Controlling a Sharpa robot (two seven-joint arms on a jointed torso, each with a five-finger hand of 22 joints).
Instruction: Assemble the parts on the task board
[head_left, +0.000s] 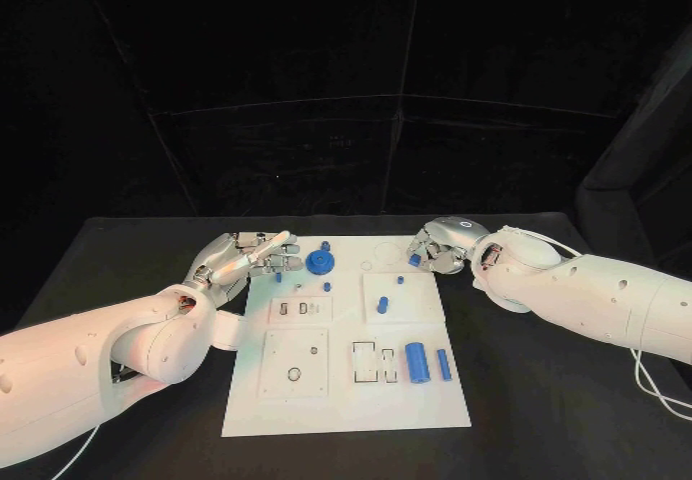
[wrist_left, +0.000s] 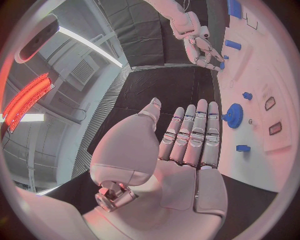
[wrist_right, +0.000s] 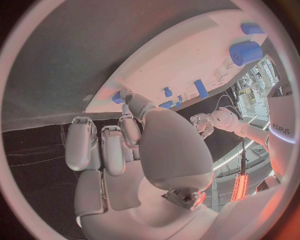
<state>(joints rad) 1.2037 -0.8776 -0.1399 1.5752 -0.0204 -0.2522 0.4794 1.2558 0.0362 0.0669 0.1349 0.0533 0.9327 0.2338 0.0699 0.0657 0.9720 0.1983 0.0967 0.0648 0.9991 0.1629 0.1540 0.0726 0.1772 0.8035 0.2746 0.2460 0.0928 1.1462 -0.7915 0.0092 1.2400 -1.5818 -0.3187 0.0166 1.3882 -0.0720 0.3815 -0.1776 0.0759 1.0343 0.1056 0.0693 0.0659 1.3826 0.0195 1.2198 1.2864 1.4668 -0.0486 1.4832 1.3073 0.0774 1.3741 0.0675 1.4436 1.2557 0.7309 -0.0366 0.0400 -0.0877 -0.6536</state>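
Two blue cylinders (head_left: 418, 362) lie nearest on the task board (head_left: 346, 410), well apart from both hands. At the far edge, the left hand (head_left: 242, 256) reaches with straight fingers, holding nothing, just beside the blue gear (head_left: 320, 263). A careless sweep could knock it (or the small pegs (head_left: 326, 287) nearby) off its seat, while the right hand (head_left: 440, 247) seems to pinch a small blue part (head_left: 415, 260) that might slip.

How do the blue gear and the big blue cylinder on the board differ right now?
The blue gear is a flat toothed disc with a hub; the big blue cylinder is long, smooth and lies on its side. The gear sits at the task board's far end, beside the left hand; the cylinder lies at the near end, away from both hands. Both are blue.
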